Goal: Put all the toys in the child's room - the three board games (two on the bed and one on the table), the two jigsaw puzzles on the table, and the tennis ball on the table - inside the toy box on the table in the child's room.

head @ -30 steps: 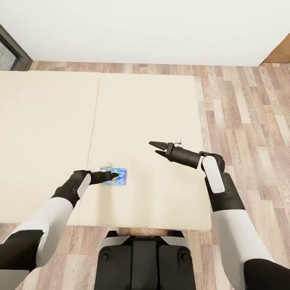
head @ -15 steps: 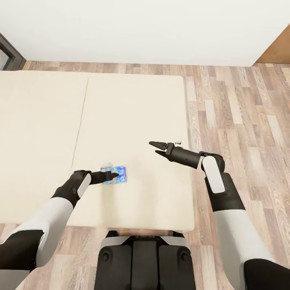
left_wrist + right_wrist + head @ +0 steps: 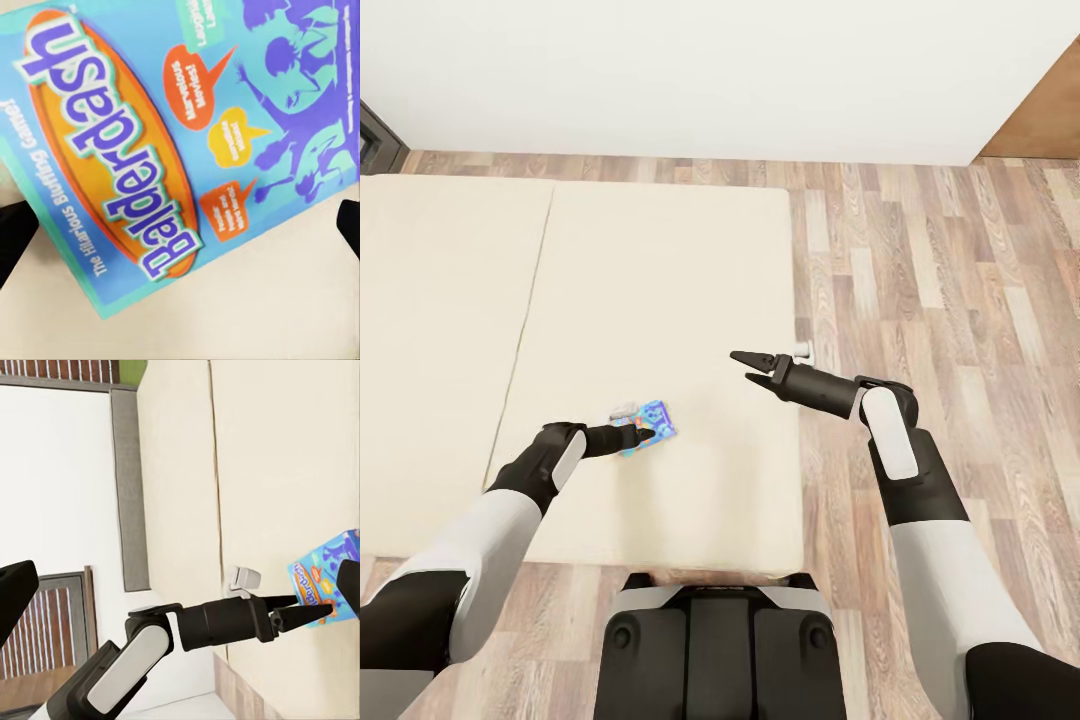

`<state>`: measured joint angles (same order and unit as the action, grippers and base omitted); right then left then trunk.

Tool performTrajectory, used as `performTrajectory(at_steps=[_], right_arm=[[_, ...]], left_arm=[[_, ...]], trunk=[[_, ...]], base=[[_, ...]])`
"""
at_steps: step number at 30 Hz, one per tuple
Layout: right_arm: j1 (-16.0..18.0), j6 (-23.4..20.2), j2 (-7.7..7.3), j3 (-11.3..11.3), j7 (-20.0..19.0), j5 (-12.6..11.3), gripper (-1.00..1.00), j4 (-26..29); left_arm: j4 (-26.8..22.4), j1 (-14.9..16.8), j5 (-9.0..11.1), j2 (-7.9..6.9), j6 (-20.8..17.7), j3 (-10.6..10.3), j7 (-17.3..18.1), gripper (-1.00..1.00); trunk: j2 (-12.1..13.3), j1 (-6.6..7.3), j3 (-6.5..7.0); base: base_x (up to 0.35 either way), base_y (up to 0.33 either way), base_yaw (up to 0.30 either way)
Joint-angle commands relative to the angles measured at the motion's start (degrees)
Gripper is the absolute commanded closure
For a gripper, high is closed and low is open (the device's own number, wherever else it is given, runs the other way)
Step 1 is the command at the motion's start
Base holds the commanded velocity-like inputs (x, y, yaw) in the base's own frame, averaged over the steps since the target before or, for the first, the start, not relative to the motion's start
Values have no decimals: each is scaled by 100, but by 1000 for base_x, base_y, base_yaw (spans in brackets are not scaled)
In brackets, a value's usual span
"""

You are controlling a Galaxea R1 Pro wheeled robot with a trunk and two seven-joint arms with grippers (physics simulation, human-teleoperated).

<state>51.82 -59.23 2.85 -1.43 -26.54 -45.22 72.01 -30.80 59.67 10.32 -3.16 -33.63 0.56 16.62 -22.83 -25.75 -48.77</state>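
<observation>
Head view: beige bed (image 3: 660, 260) in two sections, a seam running between them, wood-plank floor (image 3: 940, 260) to the right and white wall (image 3: 710, 70) beyond.

Item 1: small blue board game (image 3: 650, 425), flat printed box, lying on the right section of the bed near its front edge, turned askew to the bed's sides. Left wrist view reads the lid (image 3: 187, 127): "Balderdash" in blue letters on an orange oval, orange and yellow speech bubbles, purple silhouettes; pale bed surface (image 3: 247, 307) beside it.

Item 2: left gripper (image 3: 642, 434), dark, at the near-left end of the board game. Right wrist view shows its two thin fingers (image 3: 304, 613) spread apart, tips meeting the edge of the box (image 3: 322, 577). Whether they pinch the box or merely touch it cannot be told.

Item 3: right gripper (image 3: 750, 367), held above the right edge of the bed, well apart from the board game. Fingers spread in a narrow fork, nothing between them.

Item 4: left arm (image 3: 150, 649), black and white shell, seen from the right wrist view reaching across the bed (image 3: 300, 457); grey headboard (image 3: 129, 487) and a dark-framed window (image 3: 52, 637) behind.

Item 5: robot base (image 3: 715, 650), dark, at the foot of the bed.
</observation>
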Motion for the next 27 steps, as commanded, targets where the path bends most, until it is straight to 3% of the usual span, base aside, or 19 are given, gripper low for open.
performTrajectory(at_steps=[1,27], right_arm=[[4,-27,5,-15,-52,48,-100,-2],[4,-26,5,-15,-53,48,-100,6]], left_arm=[[-10,1,49,-1,-47,6,-1,-100],[-14,1,49,-21,-47,3,18,-100]], trunk=[[-9,-3,-6],[-9,-3,-6]], base=[[0,-169,0],[0,-166,0]])
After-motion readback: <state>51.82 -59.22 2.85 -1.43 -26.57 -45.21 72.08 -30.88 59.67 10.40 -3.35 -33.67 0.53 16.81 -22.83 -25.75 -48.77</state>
